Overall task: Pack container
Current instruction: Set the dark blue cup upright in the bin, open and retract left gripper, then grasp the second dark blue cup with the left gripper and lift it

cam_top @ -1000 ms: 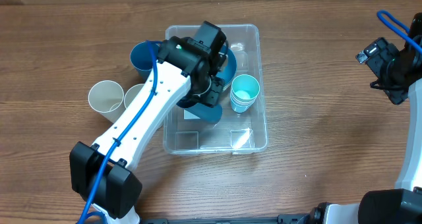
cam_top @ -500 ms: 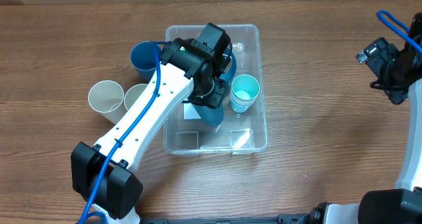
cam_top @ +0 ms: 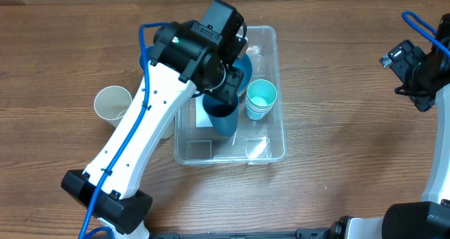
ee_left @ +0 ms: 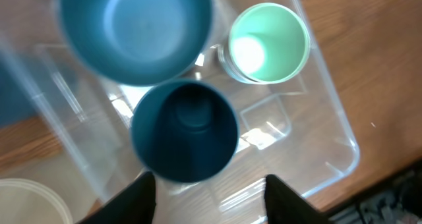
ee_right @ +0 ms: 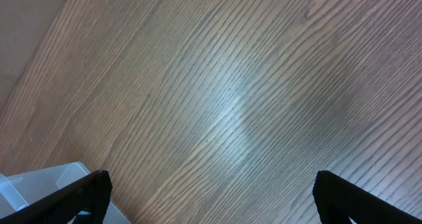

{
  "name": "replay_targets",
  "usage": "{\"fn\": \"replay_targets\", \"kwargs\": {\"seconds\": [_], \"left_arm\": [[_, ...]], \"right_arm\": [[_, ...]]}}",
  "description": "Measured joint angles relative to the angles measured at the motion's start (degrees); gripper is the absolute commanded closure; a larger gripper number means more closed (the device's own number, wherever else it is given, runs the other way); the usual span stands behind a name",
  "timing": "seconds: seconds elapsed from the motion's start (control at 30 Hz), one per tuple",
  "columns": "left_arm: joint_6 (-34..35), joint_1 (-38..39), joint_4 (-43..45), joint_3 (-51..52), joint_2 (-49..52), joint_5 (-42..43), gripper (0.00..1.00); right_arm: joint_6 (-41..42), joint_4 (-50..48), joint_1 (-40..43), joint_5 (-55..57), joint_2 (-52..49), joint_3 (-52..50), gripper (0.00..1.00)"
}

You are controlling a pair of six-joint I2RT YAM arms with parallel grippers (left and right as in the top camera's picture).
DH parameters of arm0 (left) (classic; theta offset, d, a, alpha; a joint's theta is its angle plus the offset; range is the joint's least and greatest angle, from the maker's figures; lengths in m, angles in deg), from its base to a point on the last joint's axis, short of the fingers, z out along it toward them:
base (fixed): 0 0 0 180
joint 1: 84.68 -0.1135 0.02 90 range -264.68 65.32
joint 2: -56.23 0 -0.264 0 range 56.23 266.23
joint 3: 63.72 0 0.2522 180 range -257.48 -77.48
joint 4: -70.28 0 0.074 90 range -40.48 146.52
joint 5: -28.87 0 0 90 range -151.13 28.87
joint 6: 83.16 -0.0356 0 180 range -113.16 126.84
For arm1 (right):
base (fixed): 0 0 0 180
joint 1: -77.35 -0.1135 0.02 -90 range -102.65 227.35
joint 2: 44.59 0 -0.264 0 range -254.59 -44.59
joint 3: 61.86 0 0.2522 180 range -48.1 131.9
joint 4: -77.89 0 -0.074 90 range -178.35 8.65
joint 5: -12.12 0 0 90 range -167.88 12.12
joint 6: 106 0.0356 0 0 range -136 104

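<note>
I see one big clear plastic bin (cam_top: 266,149) in the middle of the wooden table (cam_top: 337,169). Inside it I count three things: one dark blue cup (ee_left: 184,130), one blue bowl (ee_left: 135,29) and one mint green cup (ee_left: 269,41). Two white cups stand at nine o'clock from the bin. My left gripper (ee_left: 210,201) is half open and right gripper (ee_right: 211,201) is spread wide, both holding nothing.
</note>
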Motion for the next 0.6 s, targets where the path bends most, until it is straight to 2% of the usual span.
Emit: {"fn": "replay_targets", "kwargs": {"seconds": [0.13, 0.27, 0.47, 0.6], "left_arm": [[1.27, -3.58, -0.7, -1.33, 0.0, -2.67, 0.31], [1.97, -14.45, 0.22, -1.33, 0.0, -3.06, 0.3], [1.92, -31.41, 4.66, -1.38, 0.76, 3.45, 0.33], [1.68, -34.56, 5.77, -1.42, 2.95, 6.62, 0.37]], "right_arm": [[0.0, 0.02, -0.02, -0.02, 0.0, 0.0, 0.0], [0.02, 0.02, -0.02, 0.0, 0.0, 0.0, 0.0], [0.0, -0.02, -0.02, -0.02, 0.0, 0.0, 0.0], [0.02, -0.02, -0.02, -0.02, 0.0, 0.0, 0.0]]}}
